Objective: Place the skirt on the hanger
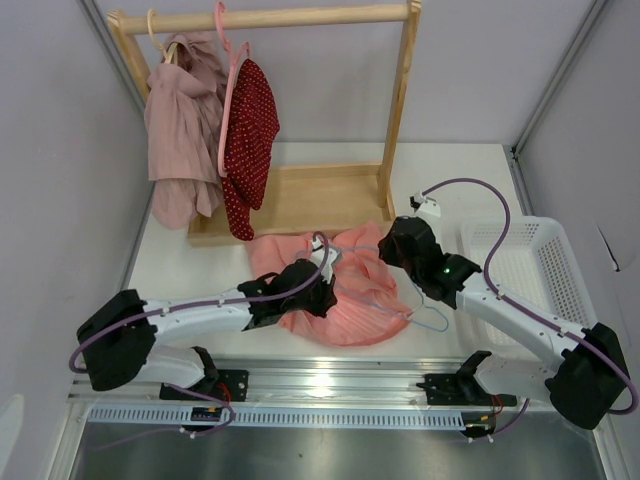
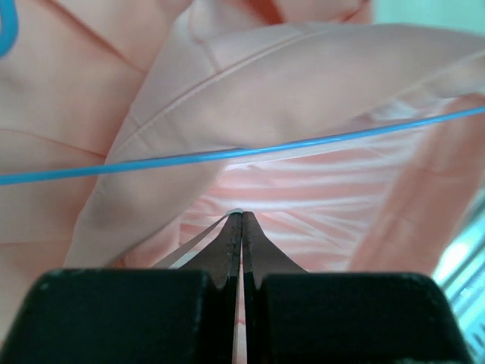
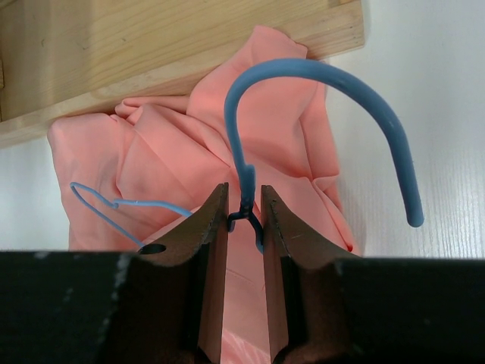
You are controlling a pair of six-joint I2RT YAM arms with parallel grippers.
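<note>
The left gripper (image 2: 241, 221) has its two black, wedge-shaped fingers pressed tip to tip, and a thin pale edge of the skirt (image 2: 303, 76) is pinched between them. In the left wrist view the fabric is smooth, soft and salmon-pink. It is folded into broad rounded lobes with a stitched seam, and fine pleat-like ridges show in the hollow behind. One straight run of the hanger (image 2: 227, 155), a thin light-blue wire, crosses just above the fingertips.

The right gripper (image 3: 244, 199) is closed to a narrow gap on the twisted neck of the hanger (image 3: 326, 91). The thicker blue hook arches up and over to the right above it. One wire shoulder bends off to the left and lies on the crumpled skirt (image 3: 280, 144).

From above, the skirt (image 1: 355, 315) lies in a rumpled heap on the white table (image 1: 450, 170), between the two arms and against the foot of the rack (image 1: 310, 195). The hanger (image 1: 432, 322) rests partly on it, with its lower loop poking out on the right. A white plastic lattice basket (image 1: 545, 225) sits at the right.

Further back, the pale wooden rack carries a dark red dotted garment (image 1: 250, 130) and a limp mauve garment (image 1: 180, 140) on its round rail.
</note>
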